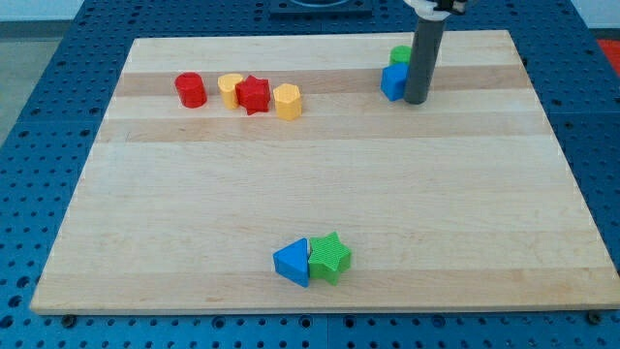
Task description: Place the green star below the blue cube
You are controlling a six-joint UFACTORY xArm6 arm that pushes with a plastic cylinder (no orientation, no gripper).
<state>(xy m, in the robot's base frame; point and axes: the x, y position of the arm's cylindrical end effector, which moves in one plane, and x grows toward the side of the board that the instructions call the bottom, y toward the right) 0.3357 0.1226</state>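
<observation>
The green star (330, 257) lies near the view's bottom centre of the wooden board, touching a blue triangular block (292, 263) on its left. The blue cube (392, 82) sits near the view's top right, with a green block (400, 55) just behind it, partly hidden. My tip (418, 100) rests on the board right beside the blue cube, on its right side. The rod rises straight up from there and covers part of the cube and the green block. The tip is far from the green star.
A row of blocks sits at the view's top left: a red cylinder (191, 90), a yellow block (230, 90), a red star (254, 94) and a yellow hexagonal block (287, 101). The board (320, 184) lies on a blue perforated table.
</observation>
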